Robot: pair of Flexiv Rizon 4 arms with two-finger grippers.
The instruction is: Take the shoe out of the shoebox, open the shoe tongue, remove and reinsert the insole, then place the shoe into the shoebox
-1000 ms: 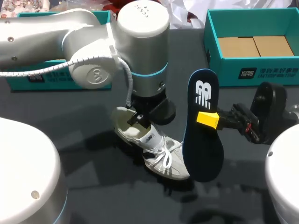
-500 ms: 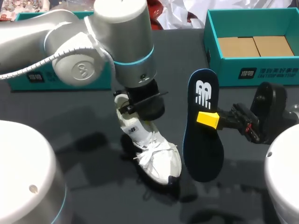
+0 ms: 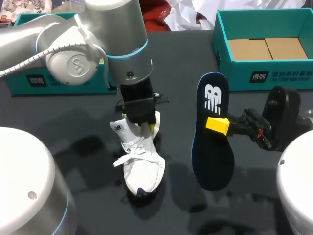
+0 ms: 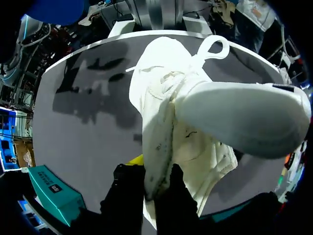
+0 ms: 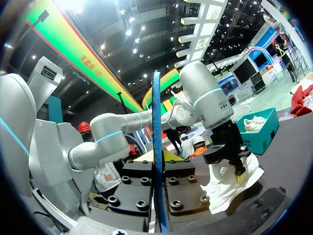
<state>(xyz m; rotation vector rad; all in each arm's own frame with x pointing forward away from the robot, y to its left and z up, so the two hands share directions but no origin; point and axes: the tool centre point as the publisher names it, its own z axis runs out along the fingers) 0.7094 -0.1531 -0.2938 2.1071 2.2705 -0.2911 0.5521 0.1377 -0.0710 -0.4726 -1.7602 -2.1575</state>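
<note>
We have swung the white sneaker round at mid-counter; its toe now points toward the near edge, collar pinched in our left pincer. Our right pincer clamps the navy insole upright

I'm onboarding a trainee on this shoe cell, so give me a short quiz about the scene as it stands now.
1. Which holds the white lace-up sneaker: A left gripper, B right gripper, C neither?
2. True or false: the dark blue foam insole sits inside the sneaker.
3. Fill in: the insole is clamped by the ___ gripper's fingers.
Key: 1 A; 2 false; 3 right.
</note>
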